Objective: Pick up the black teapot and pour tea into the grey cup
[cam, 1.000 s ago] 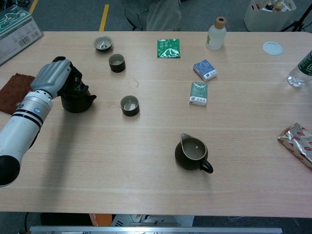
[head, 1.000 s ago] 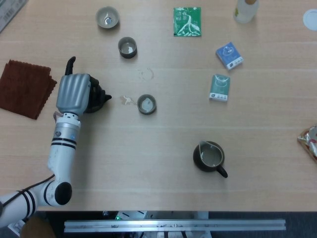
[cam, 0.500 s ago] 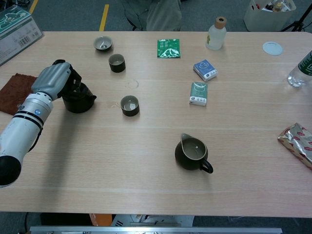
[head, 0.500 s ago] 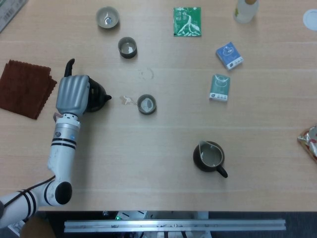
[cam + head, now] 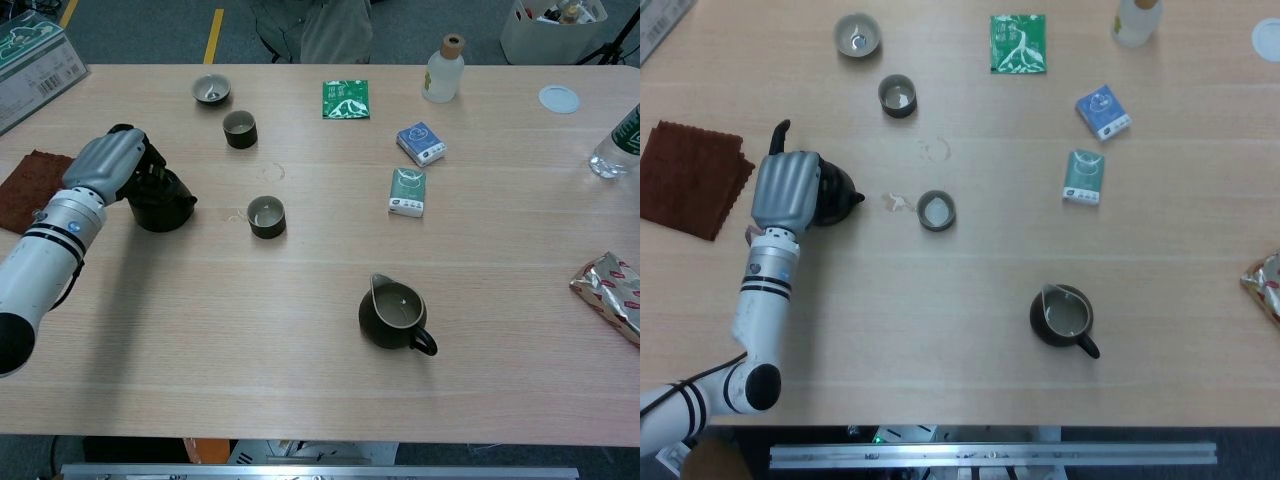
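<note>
Black teapot [image 5: 835,194] [image 5: 165,201]: standing on the table [image 5: 970,400] at the left, spout turned right toward the grey cup [image 5: 937,210] [image 5: 266,216], which is set near it.
Left hand [image 5: 788,189] [image 5: 110,163]: laid over the teapot's left side, fingers pressed together and curled around it; whether a firm grip is made cannot be told.
Brown cloth [image 5: 690,177]: placed further left.
Dark pitcher [image 5: 1064,318]: positioned near right.

Teapot [image 5: 836,194] left of cup [image 5: 936,211], cloth [image 5: 690,178] far left, pitcher [image 5: 1061,317] nearer front
</note>
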Robot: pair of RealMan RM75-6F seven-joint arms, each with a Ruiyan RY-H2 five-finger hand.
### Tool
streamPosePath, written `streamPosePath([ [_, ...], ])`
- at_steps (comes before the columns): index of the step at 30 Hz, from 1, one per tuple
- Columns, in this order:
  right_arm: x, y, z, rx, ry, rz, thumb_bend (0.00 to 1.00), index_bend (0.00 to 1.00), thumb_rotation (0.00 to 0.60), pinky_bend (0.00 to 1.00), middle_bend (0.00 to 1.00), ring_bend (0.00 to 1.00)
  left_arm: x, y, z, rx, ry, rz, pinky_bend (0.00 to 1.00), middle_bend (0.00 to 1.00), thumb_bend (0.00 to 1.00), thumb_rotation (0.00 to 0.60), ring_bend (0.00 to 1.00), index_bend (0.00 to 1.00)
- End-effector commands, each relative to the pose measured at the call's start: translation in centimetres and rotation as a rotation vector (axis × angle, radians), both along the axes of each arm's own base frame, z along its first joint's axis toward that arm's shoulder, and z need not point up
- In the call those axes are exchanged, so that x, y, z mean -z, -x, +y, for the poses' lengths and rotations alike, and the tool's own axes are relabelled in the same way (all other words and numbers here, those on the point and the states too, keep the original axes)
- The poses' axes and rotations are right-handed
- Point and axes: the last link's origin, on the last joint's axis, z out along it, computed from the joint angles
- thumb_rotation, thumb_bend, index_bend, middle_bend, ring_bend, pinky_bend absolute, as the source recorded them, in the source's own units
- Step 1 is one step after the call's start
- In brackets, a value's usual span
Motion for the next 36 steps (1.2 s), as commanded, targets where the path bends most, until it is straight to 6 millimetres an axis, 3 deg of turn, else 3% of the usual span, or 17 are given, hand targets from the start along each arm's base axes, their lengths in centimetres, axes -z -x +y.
streamPosePath([
  [1, 0.0, 0.0, 0.0, 0.000, 0.000, -0.001, 0.31, 0.53, 0.600, 0.32, 0.39, 0.29, -0.2, -0.1, 0.1, -0.002, 0.009, 0.001, 0.00, 0.66, 0.36, 0.529, 0.47, 0.61],
  [10, 0.0, 0.0, 0.0, -0.001, -0.003, -0.002, 0.31, 0.53, 0.600, 0.32, 0.39, 0.29, -0.9, -0.3, 0.1, -0.004, 0.019, -0.014, 0.00, 0.59, 0.36, 0.517, 0.41, 0.50],
  [25, 0.2, -0.1, 0.0, -0.006, -0.006, -0.009, 0.31, 0.53, 0.600, 0.32, 0.39, 0.29, -2.3, -0.3, -0.1, -0.044, 0.060, -0.063, 0.00, 0.52, 0.36, 0.507, 0.38, 0.43],
  [36, 0.2, -0.2, -0.1, -0.009, -0.005, -0.014, 0.31, 0.53, 0.600, 0.32, 0.39, 0.29, -2.9, -0.3, -0.4, -0.068, 0.114, -0.091, 0.00, 0.38, 0.36, 0.477, 0.26, 0.33],
])
